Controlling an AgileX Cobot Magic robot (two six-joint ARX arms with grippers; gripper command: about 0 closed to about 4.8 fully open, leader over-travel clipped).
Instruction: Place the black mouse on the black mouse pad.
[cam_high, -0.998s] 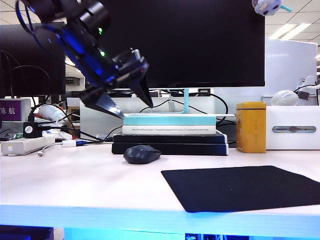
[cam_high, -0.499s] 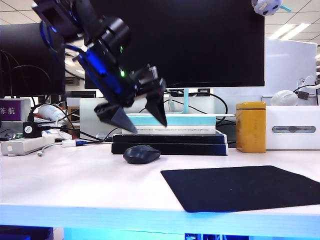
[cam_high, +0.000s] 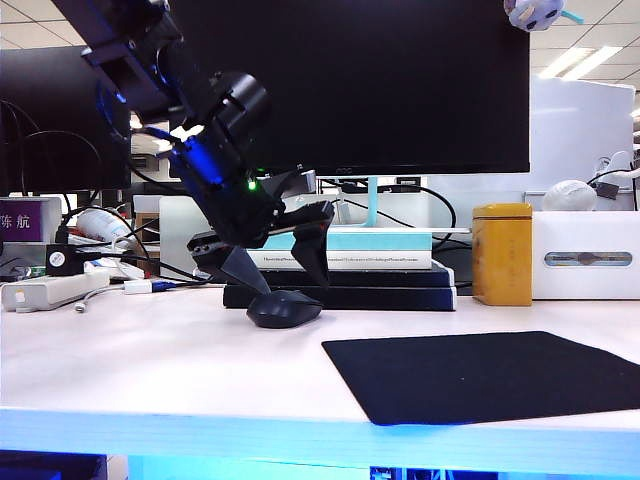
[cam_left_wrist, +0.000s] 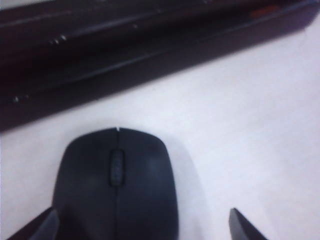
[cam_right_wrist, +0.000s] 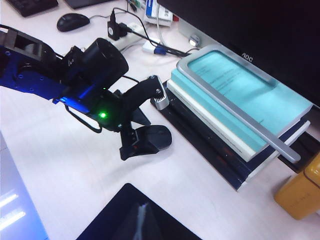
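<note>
Likely light, rigid, slick-domed: black mouse (cam_high: 285, 308) wants a low grip across its flanks. Left gripper (cam_high: 282, 277) straddles it, jaws apart, not yet clamped; right gripper unseen, black mouse pad (cam_high: 490, 374) well apart.

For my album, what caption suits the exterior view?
Open left gripper poised over small matte black mouse, flat black mouse pad waiting nearby.

Left claw (cam_right_wrist: 142, 135) spread wide over the black mouse (cam_right_wrist: 155, 136)

Bright ceiling light; left wrist view blurred.
</note>
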